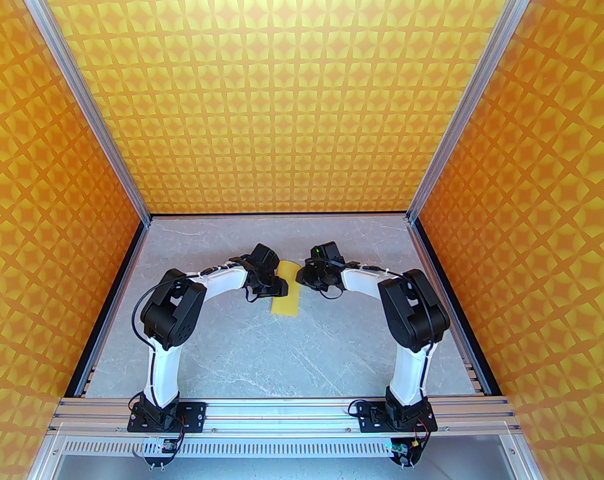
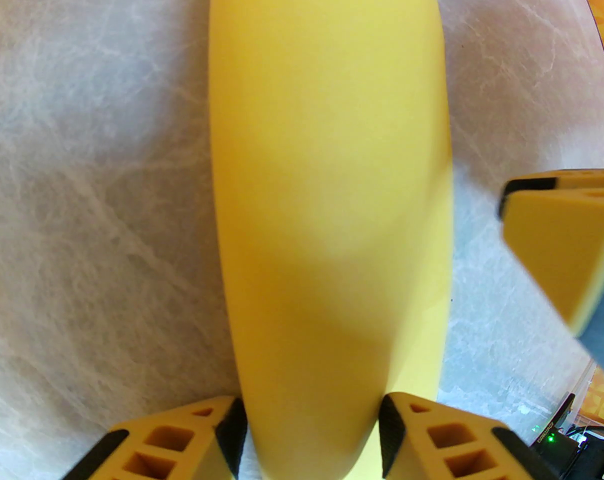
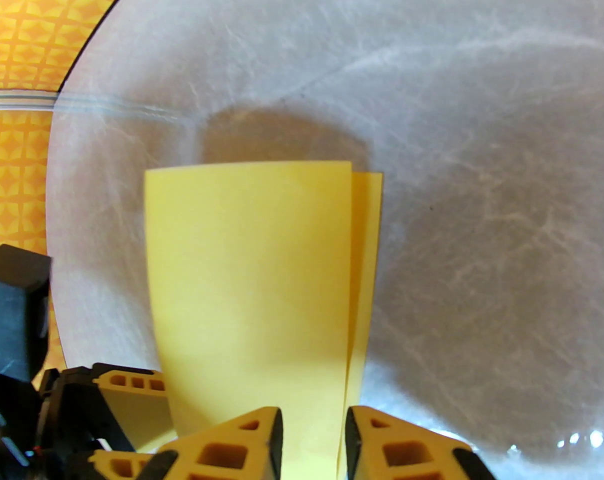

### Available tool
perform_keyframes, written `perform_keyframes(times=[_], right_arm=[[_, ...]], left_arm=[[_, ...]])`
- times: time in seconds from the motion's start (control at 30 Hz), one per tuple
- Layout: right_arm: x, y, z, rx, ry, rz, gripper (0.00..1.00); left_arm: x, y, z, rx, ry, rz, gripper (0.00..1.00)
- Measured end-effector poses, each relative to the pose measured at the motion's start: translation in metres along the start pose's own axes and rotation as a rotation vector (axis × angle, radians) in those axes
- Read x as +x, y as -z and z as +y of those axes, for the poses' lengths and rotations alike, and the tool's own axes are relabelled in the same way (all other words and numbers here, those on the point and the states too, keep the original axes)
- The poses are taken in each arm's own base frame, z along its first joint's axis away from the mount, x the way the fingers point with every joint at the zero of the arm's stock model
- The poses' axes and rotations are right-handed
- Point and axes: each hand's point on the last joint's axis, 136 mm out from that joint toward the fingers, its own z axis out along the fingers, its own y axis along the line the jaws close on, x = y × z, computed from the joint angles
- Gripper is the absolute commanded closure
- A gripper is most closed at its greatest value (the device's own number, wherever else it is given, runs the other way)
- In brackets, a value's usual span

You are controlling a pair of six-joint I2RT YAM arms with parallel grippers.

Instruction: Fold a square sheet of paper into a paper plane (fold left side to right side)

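The square sheet of paper (image 1: pixel 288 294) lies on the grey table, folded over into a narrow yellow strip. In the right wrist view the top layer (image 3: pixel 252 278) bulges up and the lower layer's edge peeks out beside it. My left gripper (image 1: pixel 277 288) is over the strip's left side. Its fingers stand apart, low over the paper (image 2: pixel 327 193), and the left gripper (image 2: pixel 312 418) is open. At the strip's far right end my right gripper (image 1: pixel 304 275) is slightly open. The paper runs through the gap of the right gripper (image 3: pixel 314 428). The paper plane is out of view.
Orange-yellow star-patterned walls (image 1: pixel 302 93) close the table in on three sides. An aluminium rail (image 1: pixel 282 408) with both arm bases runs along the near edge. The right gripper's fingers (image 2: pixel 557 238) are close beside the strip in the left wrist view.
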Motion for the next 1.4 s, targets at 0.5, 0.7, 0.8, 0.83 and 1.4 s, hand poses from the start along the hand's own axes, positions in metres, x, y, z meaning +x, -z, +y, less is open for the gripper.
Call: perform_keyframes(times=[0.5,0.7,0.8,0.83,1.4], right_arm=[[-0.009,0.011,-0.004,0.016,-0.028,-0.043,0.85],[-0.006,0.009,-0.001,-0.015,-0.072,-0.040,1.00],[-0.004,0.007,0.002,-0.036,-0.085,-0.037,1.00],[-0.004,0.007,0.004,-0.042,-0.089,-0.036,1.00],[0.018,-0.018,0.005,-0.053,-0.102,0.029,1.00]], left_arm=[[0.001,-0.001,0.000,-0.009,-0.045,0.020,0.46],[0.001,-0.001,0.000,-0.012,-0.043,0.025,0.47],[0.001,-0.001,0.000,-0.013,-0.042,0.028,0.46],[0.002,-0.001,0.000,-0.014,-0.041,0.029,0.47],[0.001,-0.001,0.000,-0.018,-0.039,0.031,0.47]])
